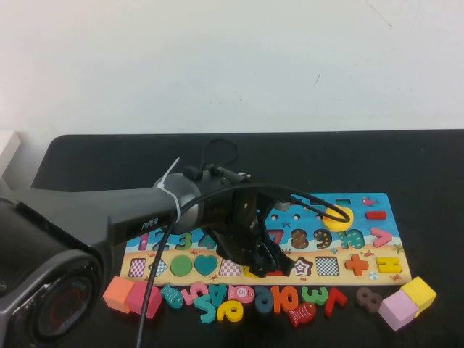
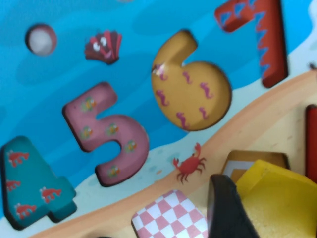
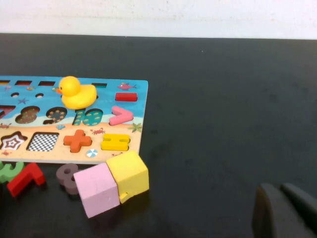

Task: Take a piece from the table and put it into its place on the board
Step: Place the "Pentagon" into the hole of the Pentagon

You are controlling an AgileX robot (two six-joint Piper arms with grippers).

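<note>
My left gripper reaches over the front middle of the board and is partly open at the yellow piece. In the left wrist view one black finger presses the tilted yellow piece just over an open slot in the sandy strip, beside a pink checked square. The board's blue part holds the numbers 4, 5, 6 and 7. My right gripper is shut and empty over the bare black table, right of the board; it is out of the high view.
Loose number pieces lie in a row along the board's front edge. An orange cube and a pink one sit front left. A yellow cube and a pink cube sit front right. A yellow rubber duck stands on the board.
</note>
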